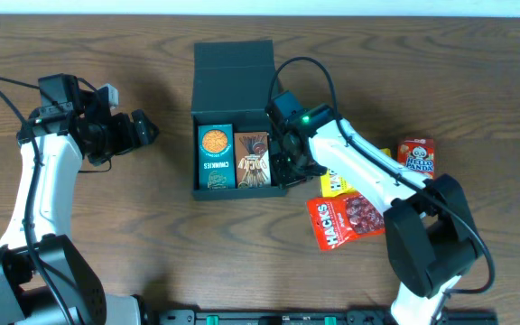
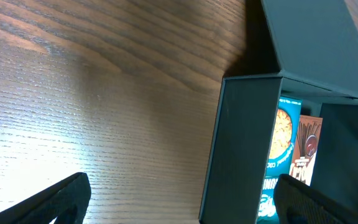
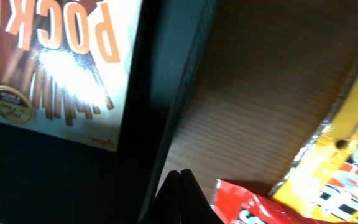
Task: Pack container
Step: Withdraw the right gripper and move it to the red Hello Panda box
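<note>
The matte dark green cardboard container (image 1: 233, 77) sits at upper centre, lid open. Our right gripper (image 1: 289, 167), pinched shut on nothing, hangs just beside its right wall. We judge that swinging toward the brown Pocky packet (image 1: 339, 221) could snag that wall and push the box. Our left gripper (image 1: 145, 129) gapes wide at far left.

— Where's the right claw (image 1: 289, 164)?
— Pinched closed, at the right wall of the container (image 1: 233, 99).
— What's next to it?
— Just left of it, inside, a brown Pocky box (image 1: 252, 160), then a teal packet (image 1: 215, 158). To its right on the surface (image 1: 152, 226): a yellow packet (image 1: 337, 183), a red Hacks bag (image 1: 341, 221) and a Hello Panda box (image 1: 415, 155) farthest off.
— And the left claw (image 1: 143, 128)?
— Spread wide and empty, well left of the container.
</note>
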Tool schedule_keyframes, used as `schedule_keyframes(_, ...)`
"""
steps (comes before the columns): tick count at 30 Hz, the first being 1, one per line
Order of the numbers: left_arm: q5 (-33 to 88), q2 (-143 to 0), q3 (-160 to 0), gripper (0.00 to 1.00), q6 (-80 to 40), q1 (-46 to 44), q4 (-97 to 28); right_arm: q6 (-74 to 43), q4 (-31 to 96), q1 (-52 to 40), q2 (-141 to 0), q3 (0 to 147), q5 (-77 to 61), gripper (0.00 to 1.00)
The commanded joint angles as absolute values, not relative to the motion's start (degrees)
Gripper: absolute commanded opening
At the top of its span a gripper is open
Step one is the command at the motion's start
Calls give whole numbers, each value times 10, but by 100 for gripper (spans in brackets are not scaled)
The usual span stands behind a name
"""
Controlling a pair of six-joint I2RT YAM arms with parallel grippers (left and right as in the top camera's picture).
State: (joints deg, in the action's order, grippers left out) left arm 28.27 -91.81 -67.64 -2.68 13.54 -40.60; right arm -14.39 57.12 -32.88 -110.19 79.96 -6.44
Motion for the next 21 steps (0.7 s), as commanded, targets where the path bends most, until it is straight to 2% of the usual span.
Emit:
schedule_keyframes(1,281,-909,-688,95,-19,135,-408,-138,568,-335,-1096,799,-100,2)
schedule_keyframes(13,268,-909,-688,95,-19,135,-409,-136,597,-314,-1086,822,-53,1)
schedule_keyframes(21,265,-909,-688,95,-19,135,-409,-101,663,-251,-978,907,101,1)
